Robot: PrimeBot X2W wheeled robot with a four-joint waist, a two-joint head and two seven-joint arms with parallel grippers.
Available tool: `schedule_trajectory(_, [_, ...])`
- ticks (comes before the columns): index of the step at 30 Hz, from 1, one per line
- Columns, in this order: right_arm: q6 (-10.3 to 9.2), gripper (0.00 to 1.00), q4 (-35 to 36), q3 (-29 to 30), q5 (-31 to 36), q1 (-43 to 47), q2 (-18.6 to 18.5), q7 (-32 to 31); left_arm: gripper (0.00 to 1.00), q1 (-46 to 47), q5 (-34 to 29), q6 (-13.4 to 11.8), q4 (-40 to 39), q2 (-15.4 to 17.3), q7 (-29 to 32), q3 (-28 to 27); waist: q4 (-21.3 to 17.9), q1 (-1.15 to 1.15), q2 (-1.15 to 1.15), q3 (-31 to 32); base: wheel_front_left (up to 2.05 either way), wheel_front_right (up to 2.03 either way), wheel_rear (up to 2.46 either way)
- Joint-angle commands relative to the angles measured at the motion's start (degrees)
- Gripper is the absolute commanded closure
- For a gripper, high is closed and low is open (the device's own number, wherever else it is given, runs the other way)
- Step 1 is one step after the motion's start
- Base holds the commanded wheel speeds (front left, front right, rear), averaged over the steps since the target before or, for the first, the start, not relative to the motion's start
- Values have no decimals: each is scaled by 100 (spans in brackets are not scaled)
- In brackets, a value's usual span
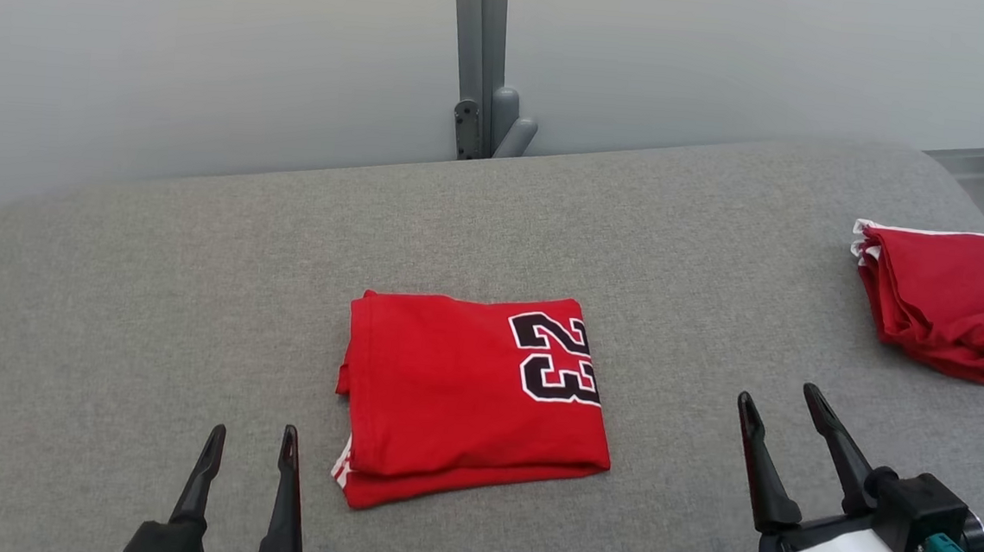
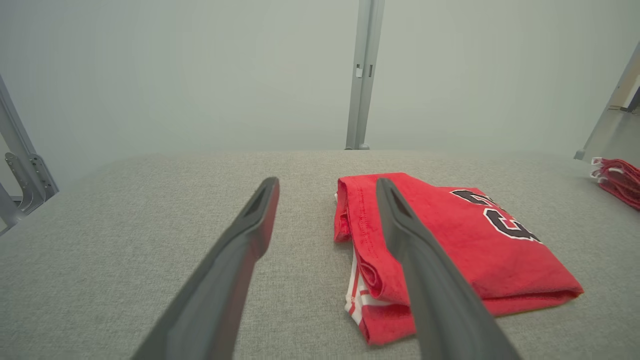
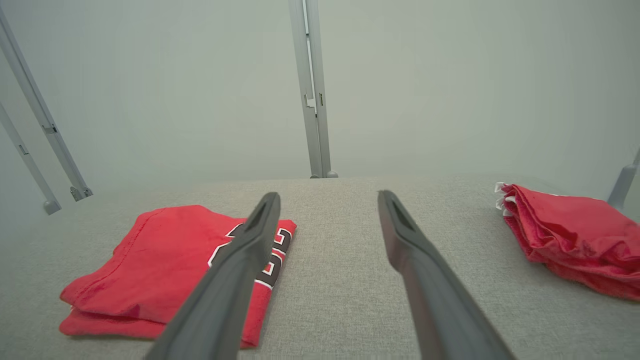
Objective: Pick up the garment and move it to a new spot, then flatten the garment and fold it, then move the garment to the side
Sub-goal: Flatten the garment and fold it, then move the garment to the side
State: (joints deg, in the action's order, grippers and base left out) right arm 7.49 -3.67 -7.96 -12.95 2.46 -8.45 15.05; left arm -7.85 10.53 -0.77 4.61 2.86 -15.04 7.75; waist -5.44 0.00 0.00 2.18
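A red garment (image 1: 467, 391) with a black "23" lies folded into a neat rectangle in the middle of the grey padded table (image 1: 153, 287). It shows in the left wrist view as the folded garment (image 2: 450, 250) and in the right wrist view as the same garment (image 3: 165, 270). My left gripper (image 1: 253, 441) stands open near the front edge, just left of the garment's near corner, holding nothing. My right gripper (image 1: 780, 398) is open too, well to the right of the garment, with bare table between its fingers.
A second red garment (image 1: 945, 299) lies folded more loosely at the table's far right edge, also seen as the red pile (image 3: 575, 235). A grey post (image 1: 481, 59) rises behind the table against a pale wall.
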Motion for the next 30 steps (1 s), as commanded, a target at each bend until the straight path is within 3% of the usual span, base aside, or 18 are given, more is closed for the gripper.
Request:
schedule_trajectory(1, [-1,0,109,72,58,181,-18,16,0,-155,-64,-18,-53,8,-13,17,-23,0,0,85,0,0,0])
schedule_trajectory(30, [-1,0,258,35,96,747,54,16,0,-452,-251,-115,-146,8,-13,31,215,0,0,255,0,0,0])
